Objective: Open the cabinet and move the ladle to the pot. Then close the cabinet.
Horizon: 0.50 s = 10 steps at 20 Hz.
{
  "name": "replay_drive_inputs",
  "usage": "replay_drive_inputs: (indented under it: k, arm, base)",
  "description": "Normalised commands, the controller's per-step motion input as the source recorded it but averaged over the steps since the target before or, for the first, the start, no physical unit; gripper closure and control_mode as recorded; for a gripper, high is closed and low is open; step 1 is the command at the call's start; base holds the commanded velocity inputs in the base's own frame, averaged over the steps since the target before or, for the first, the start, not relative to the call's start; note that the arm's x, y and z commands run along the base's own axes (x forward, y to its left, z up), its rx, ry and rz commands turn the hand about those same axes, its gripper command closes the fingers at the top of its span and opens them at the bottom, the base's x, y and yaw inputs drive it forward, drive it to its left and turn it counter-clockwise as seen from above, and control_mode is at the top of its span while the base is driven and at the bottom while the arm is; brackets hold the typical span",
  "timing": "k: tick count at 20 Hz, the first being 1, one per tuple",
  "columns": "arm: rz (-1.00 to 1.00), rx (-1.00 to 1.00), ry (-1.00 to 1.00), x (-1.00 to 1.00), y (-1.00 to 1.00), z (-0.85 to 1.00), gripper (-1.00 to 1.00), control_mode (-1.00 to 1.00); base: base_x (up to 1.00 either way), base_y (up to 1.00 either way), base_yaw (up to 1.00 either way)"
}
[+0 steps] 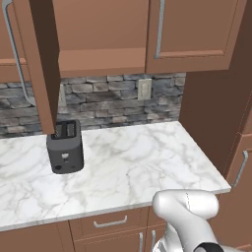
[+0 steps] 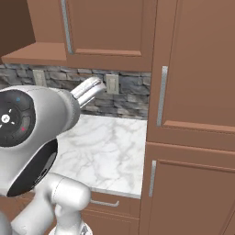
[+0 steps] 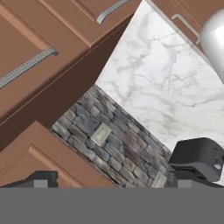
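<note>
1. The open door [image 1: 42, 64] of the cabinet [image 1: 103, 34] is cut off by the top edge of the left base view, and it hides part of the stone backsplash [image 1: 113, 98] behind it.
2. The cabinet's inside just above its bottom shelf is empty; the rest lies beyond that same edge, so its contents cannot be told.
3. In the right base view the arm's large white joint [image 2: 27, 137] covers the left part of the counter [image 2: 110, 151].
4. In the hand view the toaster [image 3: 199, 159] is cut by the right edge, and both finger tips show just their tops.
5. The tall side cabinet [image 2: 197, 114] runs past the frame's edges.
</note>
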Motion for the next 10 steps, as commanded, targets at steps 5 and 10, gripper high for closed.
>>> replay_drive_inputs:
  k: [5,10]
  arm:
    - [0.0,0.0,-0.05,0.09,-0.14,-0.2,-1.0,-1.0]
    - [0.0,0.0,-0.02,0.23,0.0,-0.19,-1.0,-1.0]
  base:
    - [0.0,0.0,0.0]
    - [0.0,0.0,0.0]
